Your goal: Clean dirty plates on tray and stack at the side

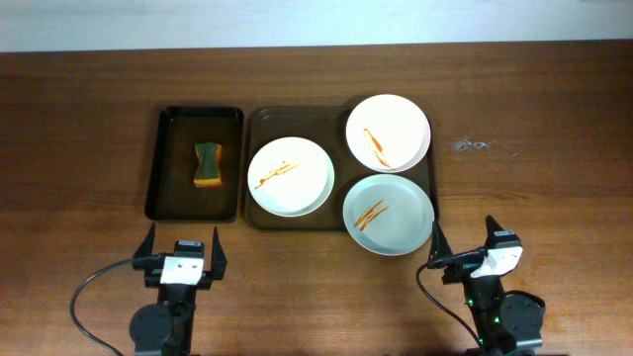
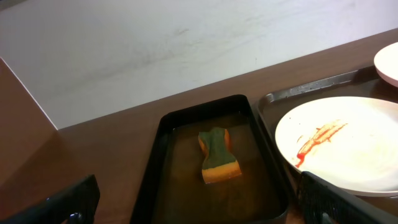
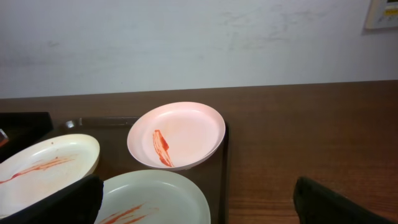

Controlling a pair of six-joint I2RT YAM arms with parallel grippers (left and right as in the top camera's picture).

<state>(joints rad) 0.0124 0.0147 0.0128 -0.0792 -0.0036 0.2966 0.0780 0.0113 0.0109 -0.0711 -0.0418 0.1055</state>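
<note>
From above, three sauce-streaked dirty plates (image 1: 291,176) sit on the tray (image 1: 297,119); cleaning looks unstarted. The left fingers (image 1: 216,245) and right fingers (image 1: 436,245) hang wide open and empty over the near desk (image 1: 554,119). The left wrist view faces the sponge (image 2: 217,155) in the black tray (image 2: 155,155), likely the first thing to fetch. The right wrist view faces the plates, probably for steadying one.

Black tray (image 1: 154,178) set on wood table (image 1: 79,119), left of centre, long side running front to back. Sponge (image 1: 208,164) laid flat near tray's middle, clear of rim; green face up, orange body seen beneath, outline waisted. Pale smudge (image 1: 472,145) seen on table at right. White wall (image 1: 297,20) seen past far table edge. Frame (image 3: 380,14) hung on wall at upper right, contents unreadable.
</note>
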